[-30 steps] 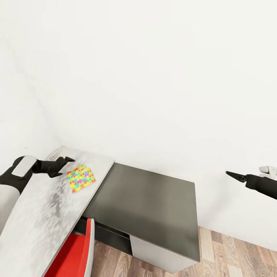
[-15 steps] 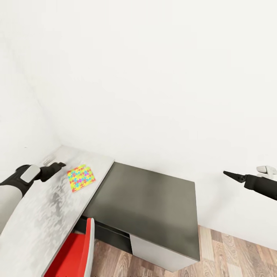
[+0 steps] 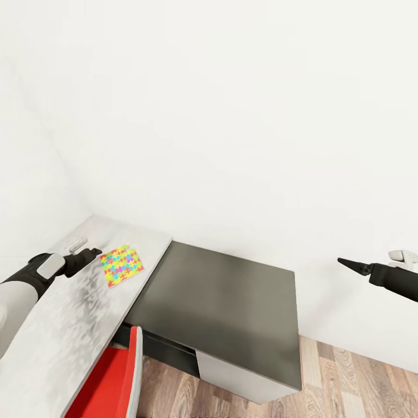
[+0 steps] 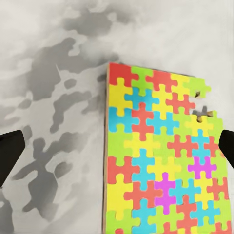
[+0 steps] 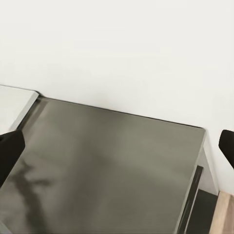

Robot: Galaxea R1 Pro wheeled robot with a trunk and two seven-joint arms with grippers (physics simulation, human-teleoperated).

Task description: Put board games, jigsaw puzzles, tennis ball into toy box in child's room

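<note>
One jigsaw puzzle (image 3: 121, 265), a thin square mosaic of yellow, pink, blue and green pieces, lies flat on the table (image 3: 64, 325) near its far right corner. My left gripper (image 3: 91, 254) hovers low just left of the puzzle, open. In the left wrist view its fingertips (image 4: 9, 153) stand wide apart, and the puzzle (image 4: 161, 161) lies ahead, reaching about halfway across the gap. My right gripper (image 3: 350, 265) hangs open in the air, far right of the dark cabinet. The toy box, the board games and the tennis ball are out of view.
A low dark grey cabinet (image 3: 223, 305) butts against the table's right end; the right wrist view looks down on its top (image 5: 112, 170). A red chair (image 3: 110, 377) stands at the table's front edge. White walls close the corner. Wood floor (image 3: 360, 389) lies to the lower right.
My left gripper has drawn back from the table's far corner and come down beside the puzzle's left edge. The right arm has hardly moved. The puzzle lies where it was.
</note>
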